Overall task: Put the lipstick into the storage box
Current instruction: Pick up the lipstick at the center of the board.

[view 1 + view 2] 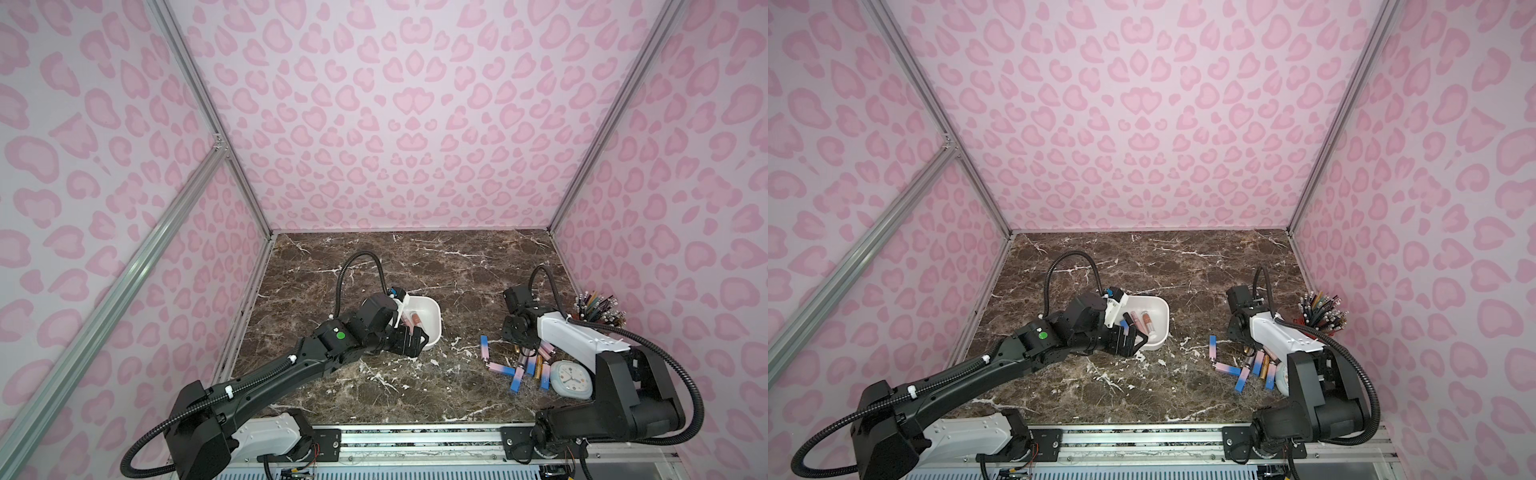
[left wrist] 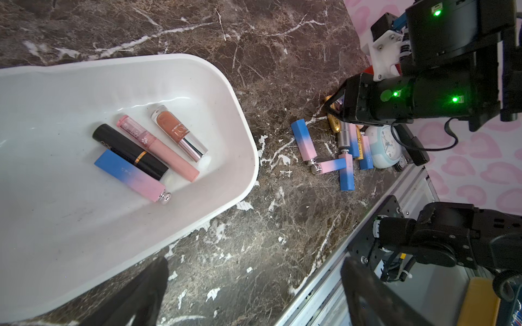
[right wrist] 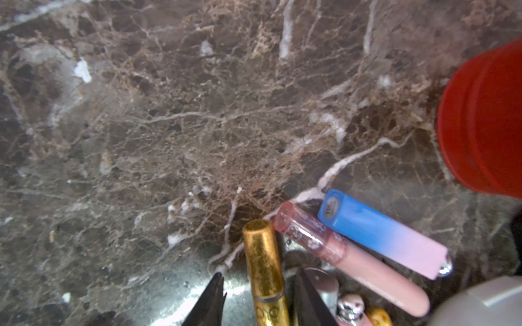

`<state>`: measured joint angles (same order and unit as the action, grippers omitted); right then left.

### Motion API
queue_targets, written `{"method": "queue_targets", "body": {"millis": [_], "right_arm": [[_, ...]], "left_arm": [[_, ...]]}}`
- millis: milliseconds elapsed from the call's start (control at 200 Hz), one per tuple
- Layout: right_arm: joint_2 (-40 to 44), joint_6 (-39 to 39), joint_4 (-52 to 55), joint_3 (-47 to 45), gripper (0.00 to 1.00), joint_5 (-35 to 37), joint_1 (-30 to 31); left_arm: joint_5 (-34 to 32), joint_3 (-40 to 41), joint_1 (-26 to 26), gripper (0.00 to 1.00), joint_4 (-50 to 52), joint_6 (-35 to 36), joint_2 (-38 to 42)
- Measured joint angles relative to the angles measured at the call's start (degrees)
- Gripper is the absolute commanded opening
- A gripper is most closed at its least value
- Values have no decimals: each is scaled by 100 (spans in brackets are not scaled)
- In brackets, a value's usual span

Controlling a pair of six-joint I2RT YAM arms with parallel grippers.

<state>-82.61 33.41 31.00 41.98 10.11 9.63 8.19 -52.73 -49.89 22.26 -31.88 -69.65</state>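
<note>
The white storage box sits mid-table and holds several lipsticks, among them a black one, a blue-pink one and a pink gloss. My left gripper hangs open and empty at the box's near edge. To the right lies a pile of loose lipsticks. My right gripper is low over that pile, and its jaws straddle a gold lipstick. A gap shows on one side of the tube.
A red cup of pencils stands at the right wall behind the pile. A pale round clock lies just to the right of the pile. The metal rail runs along the table's front edge.
</note>
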Motion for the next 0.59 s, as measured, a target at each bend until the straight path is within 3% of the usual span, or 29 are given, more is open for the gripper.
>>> {"method": "queue_targets", "body": {"millis": [365, 595], "right_arm": [[-208, -33, -151, -15, 26, -201, -4], [-136, -68, -153, -26, 24, -223, 4]], "left_arm": [[42, -57, 0, 98, -2, 46, -92], [83, -127, 0, 98, -2, 105, -151]]}}
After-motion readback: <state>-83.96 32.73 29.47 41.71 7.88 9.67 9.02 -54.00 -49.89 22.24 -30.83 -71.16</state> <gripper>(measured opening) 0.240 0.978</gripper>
